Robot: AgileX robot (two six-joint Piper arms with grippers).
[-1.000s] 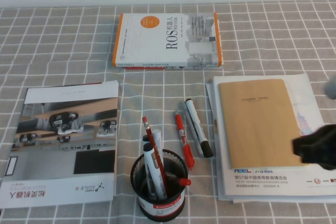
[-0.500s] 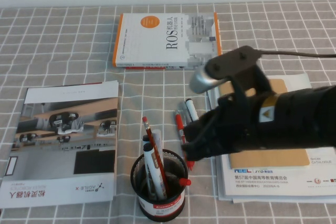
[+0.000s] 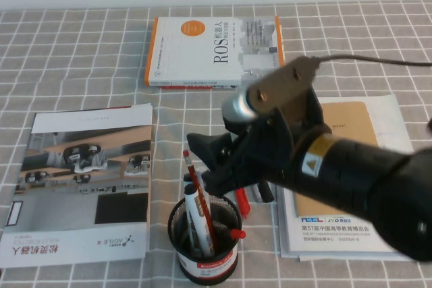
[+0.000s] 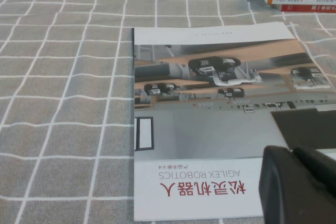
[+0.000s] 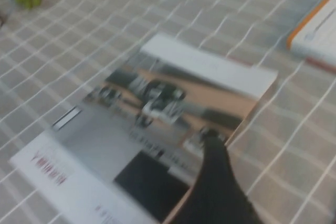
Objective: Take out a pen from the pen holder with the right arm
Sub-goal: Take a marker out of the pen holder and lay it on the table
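Observation:
A black mesh pen holder (image 3: 204,242) stands at the front middle of the table. It holds a red pen (image 3: 197,190), a white marker (image 3: 192,215) and a red-capped pen (image 3: 235,234). My right gripper (image 3: 201,161) reaches in from the right and hangs just above the holder's back rim, by the red pen's top. Its fingers are spread and hold nothing. In the right wrist view one dark finger (image 5: 216,182) shows over the brochure (image 5: 157,129). My left gripper (image 4: 294,182) is off the brochure, out of the high view beyond the near-left edge, fingers together, empty.
A white and orange ROS book (image 3: 216,52) lies at the back. A brochure (image 3: 84,180) lies front left. A brown notebook (image 3: 354,126) on papers lies to the right, mostly under my right arm. A loose red pen (image 3: 241,202) lies beside the holder.
My right arm swept in from the right edge across the notebook to above the pen holder. Its jaws went from shut to open.

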